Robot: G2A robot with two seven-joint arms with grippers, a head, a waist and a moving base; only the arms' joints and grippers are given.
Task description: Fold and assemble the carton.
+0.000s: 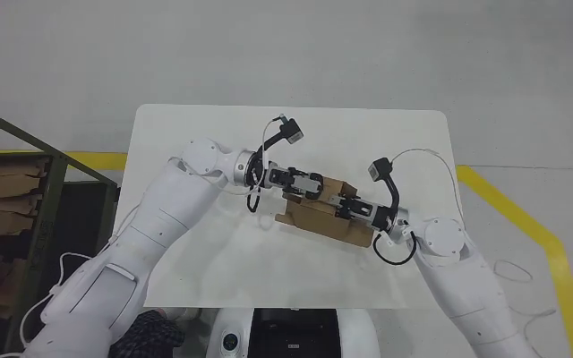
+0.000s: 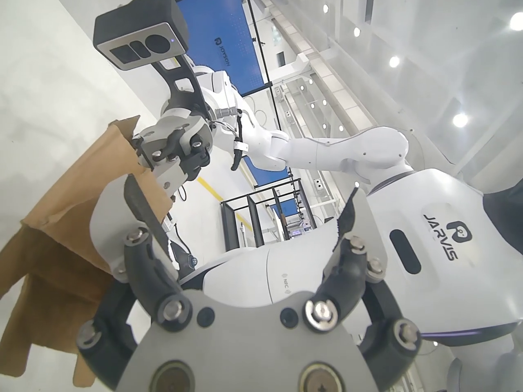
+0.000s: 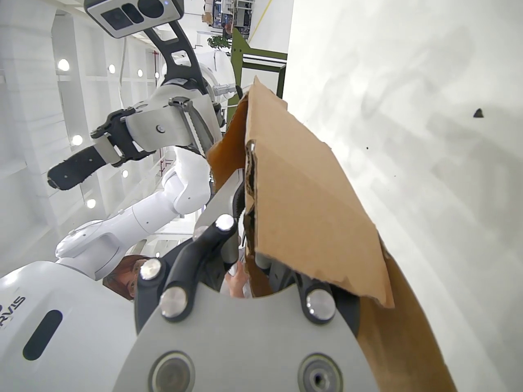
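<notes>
Gripping the creased brown cardboard carton (image 3: 302, 206), the right claw (image 1: 342, 208) clamps; left claw (image 2: 245, 201) gapes.

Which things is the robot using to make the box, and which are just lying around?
For the job: carton, left gripper, right gripper, table.
Lying about: green rack of cardboard sheets, cable on the floor, dark speck on the table.

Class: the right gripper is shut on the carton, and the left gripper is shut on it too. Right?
Not quite. The right gripper is shut on the carton, but the left gripper is open; the left wrist view shows its fingers spread wide.
</notes>
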